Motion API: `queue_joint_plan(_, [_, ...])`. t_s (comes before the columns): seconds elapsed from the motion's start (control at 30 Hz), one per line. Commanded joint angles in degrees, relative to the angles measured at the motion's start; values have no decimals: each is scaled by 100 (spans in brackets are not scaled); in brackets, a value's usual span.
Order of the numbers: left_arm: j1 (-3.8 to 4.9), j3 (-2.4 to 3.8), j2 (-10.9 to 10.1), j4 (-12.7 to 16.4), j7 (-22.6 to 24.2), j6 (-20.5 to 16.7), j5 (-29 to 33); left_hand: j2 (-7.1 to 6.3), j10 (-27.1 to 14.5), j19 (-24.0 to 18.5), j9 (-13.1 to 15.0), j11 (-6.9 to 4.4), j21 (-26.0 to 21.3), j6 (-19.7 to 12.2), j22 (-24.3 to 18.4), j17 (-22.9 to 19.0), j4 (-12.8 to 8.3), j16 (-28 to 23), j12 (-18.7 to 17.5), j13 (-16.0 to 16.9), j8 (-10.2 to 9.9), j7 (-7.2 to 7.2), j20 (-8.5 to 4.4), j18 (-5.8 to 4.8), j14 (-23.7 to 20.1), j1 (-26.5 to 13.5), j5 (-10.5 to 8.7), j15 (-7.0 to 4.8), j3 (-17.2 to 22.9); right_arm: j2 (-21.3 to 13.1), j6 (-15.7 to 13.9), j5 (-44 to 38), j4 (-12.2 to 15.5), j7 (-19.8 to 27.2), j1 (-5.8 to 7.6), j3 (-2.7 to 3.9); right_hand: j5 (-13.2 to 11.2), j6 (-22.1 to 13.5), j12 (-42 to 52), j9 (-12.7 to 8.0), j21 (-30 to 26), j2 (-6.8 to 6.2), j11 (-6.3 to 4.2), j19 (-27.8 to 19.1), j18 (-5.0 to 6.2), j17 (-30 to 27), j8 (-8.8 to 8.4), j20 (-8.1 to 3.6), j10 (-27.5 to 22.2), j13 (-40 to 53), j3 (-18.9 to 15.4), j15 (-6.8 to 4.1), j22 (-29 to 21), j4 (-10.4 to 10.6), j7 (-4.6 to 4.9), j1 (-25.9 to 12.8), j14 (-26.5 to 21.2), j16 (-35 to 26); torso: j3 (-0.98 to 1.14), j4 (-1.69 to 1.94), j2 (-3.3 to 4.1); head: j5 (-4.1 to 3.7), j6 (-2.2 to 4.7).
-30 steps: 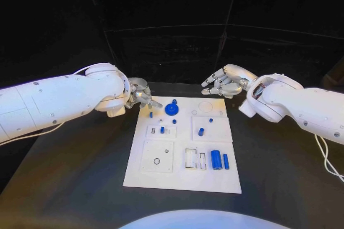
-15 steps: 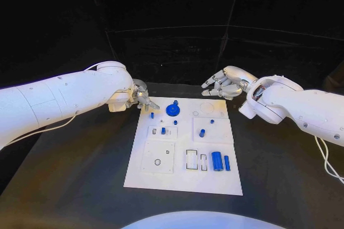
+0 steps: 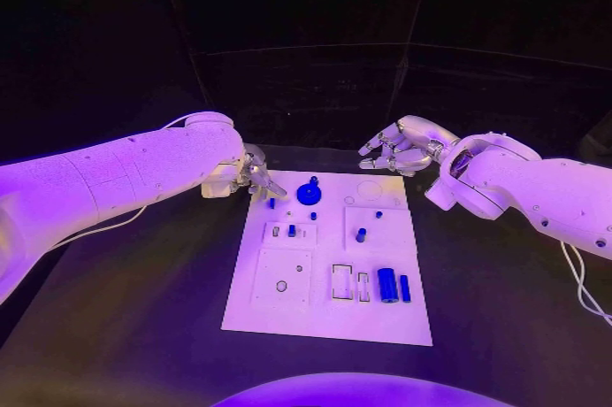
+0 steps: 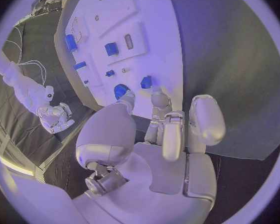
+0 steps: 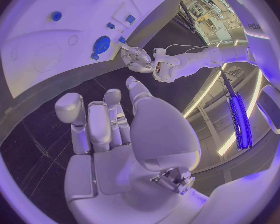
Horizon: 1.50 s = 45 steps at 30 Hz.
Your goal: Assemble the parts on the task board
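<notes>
The white task board (image 3: pixel 383 323) lies mid-table. At its far end stands a round blue part (image 3: pixel 308 193), with small blue pegs (image 3: pixel 271 203) around it and two blue cylinders (image 3: pixel 386 285) beside the near right slots. My left hand (image 3: pixel 256 179) hovers at the board's far left corner, fingers apart and holding nothing. In the left wrist view its fingertips (image 4: pixel 159 97) point at a small blue peg (image 4: pixel 146 81) without touching it. My right hand (image 3: pixel 398 149) hangs above the far right corner, fingers loosely spread and empty; its own view shows it (image 5: pixel 109 129) off the board (image 5: pixel 40 40).
Black table (image 3: pixel 141 318) surrounds the board on all sides. White raised plates with slots and holes (image 3: pixel 283 279) occupy the board's near left. A dark backdrop stands behind the table's far edge.
My left arm has swung slightly toward the board, its hand edging closer to the far left corner. The right hand has stayed put.
</notes>
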Motion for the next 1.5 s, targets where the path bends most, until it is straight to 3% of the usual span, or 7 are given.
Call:
queue_joint_plan(0.03, [-7,0,31,-53,157,58,-59,69,24,32,-14,-1,34,38,13,1510,11,19,38,-6,-11,4,-3,38,615,19,-5,0,-41,4,-12,-5,18,31,10,3,36,-41,-21,-8,-21,47,-2,-39,42,-7,18,-1,-31,1,-35,-33,2,14,4,6,72,-34,4,-2,-1,-7,-7])
queue_joint_plan(0.47, [-54,-2,157,-252,202,118,-60,117,31,53,-78,-5,72,57,67,1510,-43,19,57,-21,-16,0,-10,27,615,233,-5,-4,-138,12,-5,-5,21,29,10,3,36,-41,-21,-8,-21,47,-2,-39,42,-7,18,-1,-31,1,-35,-33,2,14,4,6,72,-34,2,-2,-7,-9,-19])
queue_joint_plan(0.97, [-74,-10,170,-222,180,307,-60,147,62,60,-100,-15,84,108,88,1510,-71,19,95,3,9,-13,-12,24,615,328,-7,-9,-188,24,4,-5,11,28,9,3,45,-36,-18,-6,-23,55,-3,-38,42,-8,23,-2,-29,2,-34,-34,0,15,3,11,73,-37,2,8,-7,-11,-47])
queue_joint_plan(1.3, [-79,-11,160,-213,173,198,-60,301,114,76,-138,-35,118,164,139,1510,-126,19,146,30,43,-35,-25,16,615,508,-4,-25,-207,25,-4,-5,5,26,9,3,51,-31,-16,-5,-24,68,-5,-35,42,-8,28,-2,-26,2,-30,-35,1,17,2,17,75,-39,4,0,-11,-3,-42])
queue_joint_plan(1.5, [-80,-12,136,-174,169,162,-59,485,116,79,-186,-49,125,164,159,1510,-373,19,145,6,54,-46,-37,14,615,915,-6,-37,-58,25,-4,-5,6,27,9,3,52,-30,-18,-5,-27,71,-5,-38,43,-8,29,-3,-27,1,-29,-35,-4,18,1,18,75,-40,4,-2,-5,-9,-47])
